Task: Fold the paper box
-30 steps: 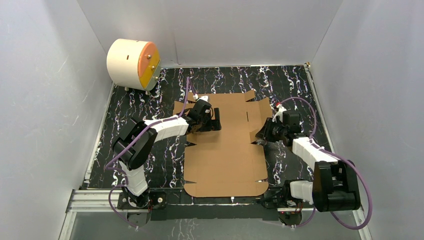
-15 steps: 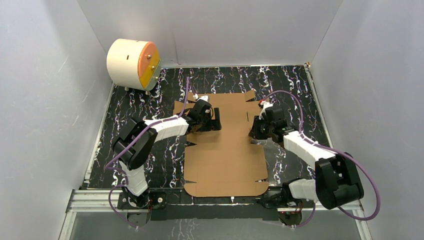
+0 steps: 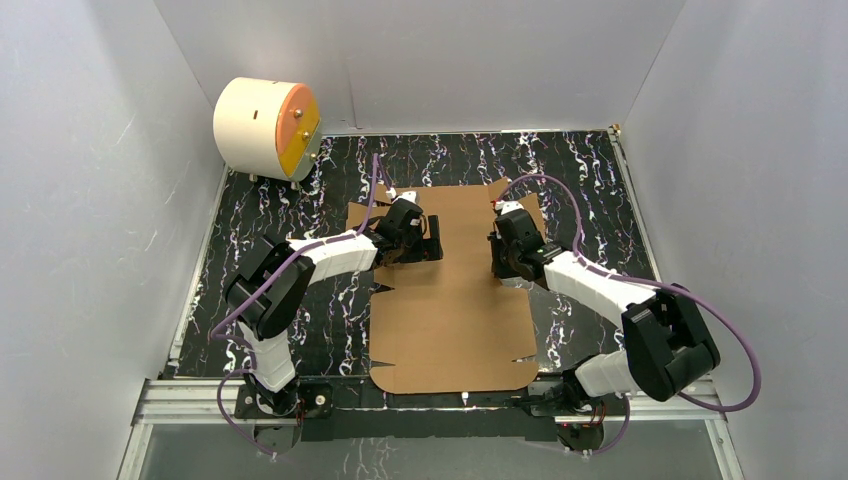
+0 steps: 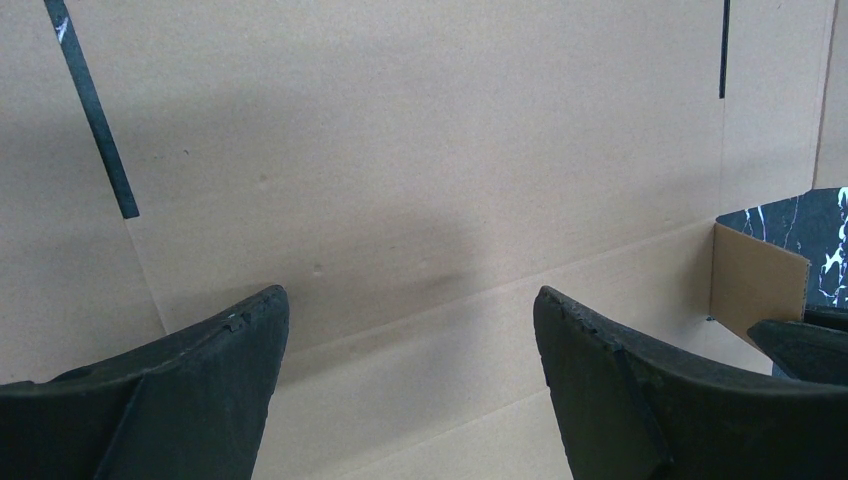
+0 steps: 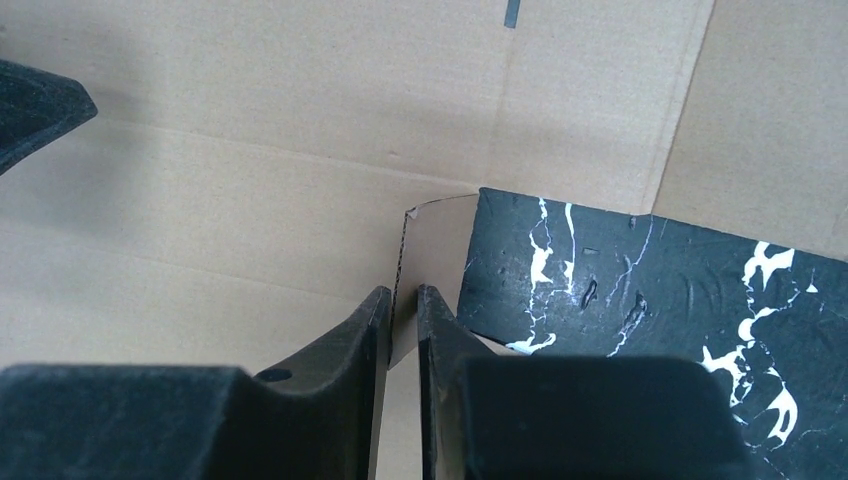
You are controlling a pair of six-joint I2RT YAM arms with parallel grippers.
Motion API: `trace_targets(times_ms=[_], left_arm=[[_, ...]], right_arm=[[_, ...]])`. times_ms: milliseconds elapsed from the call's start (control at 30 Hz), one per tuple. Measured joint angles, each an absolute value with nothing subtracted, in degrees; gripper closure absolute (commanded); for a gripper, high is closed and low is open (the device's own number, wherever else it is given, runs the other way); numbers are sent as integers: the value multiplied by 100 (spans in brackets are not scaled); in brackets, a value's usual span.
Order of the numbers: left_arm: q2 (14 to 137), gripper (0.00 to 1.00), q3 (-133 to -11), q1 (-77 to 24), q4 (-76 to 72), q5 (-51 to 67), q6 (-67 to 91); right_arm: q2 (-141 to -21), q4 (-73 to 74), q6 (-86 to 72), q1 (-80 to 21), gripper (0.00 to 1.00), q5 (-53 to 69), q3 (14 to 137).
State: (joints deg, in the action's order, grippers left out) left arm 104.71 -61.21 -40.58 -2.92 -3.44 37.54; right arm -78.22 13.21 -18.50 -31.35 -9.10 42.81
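Box (image 3: 450, 310) flat mid-table, one right flap (image 5: 430, 240) standing up.
Sheet lies on the table (image 3: 300, 200) between the arms. Right gripper (image 5: 403, 300) pinches the upright flap at the box's right edge. Left gripper (image 4: 410, 310) is spread wide over its far-left part.

Robot lab cell, white panel walls (image 3: 80, 220), black marbled table (image 3: 590, 170)
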Motion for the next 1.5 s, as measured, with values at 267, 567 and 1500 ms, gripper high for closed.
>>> trace_targets(times_ms=[267,567,1500], left_arm=[[10453,10,-6139,-4058,-239,-349,3752],[10254,9,-6189,-3756,311,-233,3708],[12234,31,-9118,-1306,1389,862,2963]], right_arm=[[-7782,1363,-1955,-3164,67,-1326,4296],[-7426,1339,-1922,-3083,56,-1664,4136],[-7019,-377,-1024,-2862,3,115,4025]])
